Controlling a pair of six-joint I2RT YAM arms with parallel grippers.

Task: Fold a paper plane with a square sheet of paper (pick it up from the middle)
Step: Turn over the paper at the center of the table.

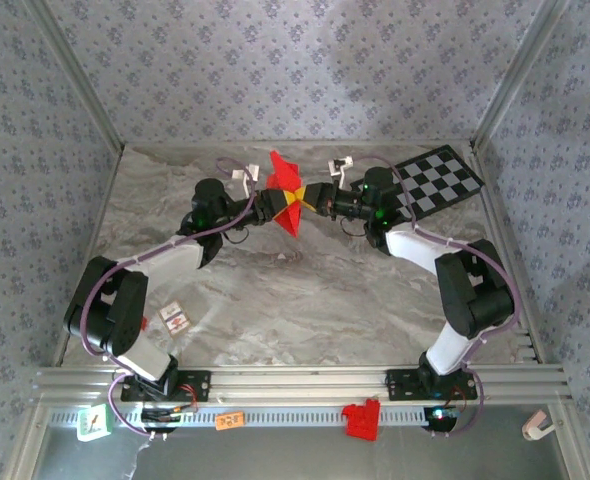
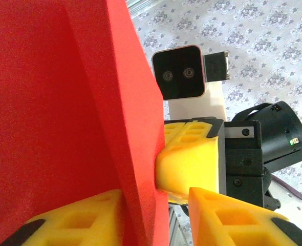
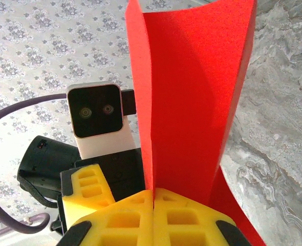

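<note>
The red sheet of paper (image 1: 287,193) hangs folded and creased in the air above the back of the table, between both arms. It covers the left half of the left wrist view (image 2: 64,113) and rises as a tall folded strip in the right wrist view (image 3: 192,92). My right gripper (image 3: 153,197) is shut on its folded edge, yellow fingers (image 2: 192,154) pressed to the paper. My left gripper (image 2: 156,205) straddles the paper from the other side. Its jaws stand apart, and a narrow gap shows between the paper and the right-hand finger (image 2: 233,215). From above, the left gripper (image 1: 273,205) and right gripper (image 1: 310,195) meet nose to nose.
A black-and-white checkered board (image 1: 440,180) lies at the back right. Two small cards (image 1: 173,317) lie on the marbled table beside the left arm. A chunky red plastic bracket (image 1: 361,420) and an orange tag (image 1: 230,420) sit on the front rail. Patterned walls enclose three sides.
</note>
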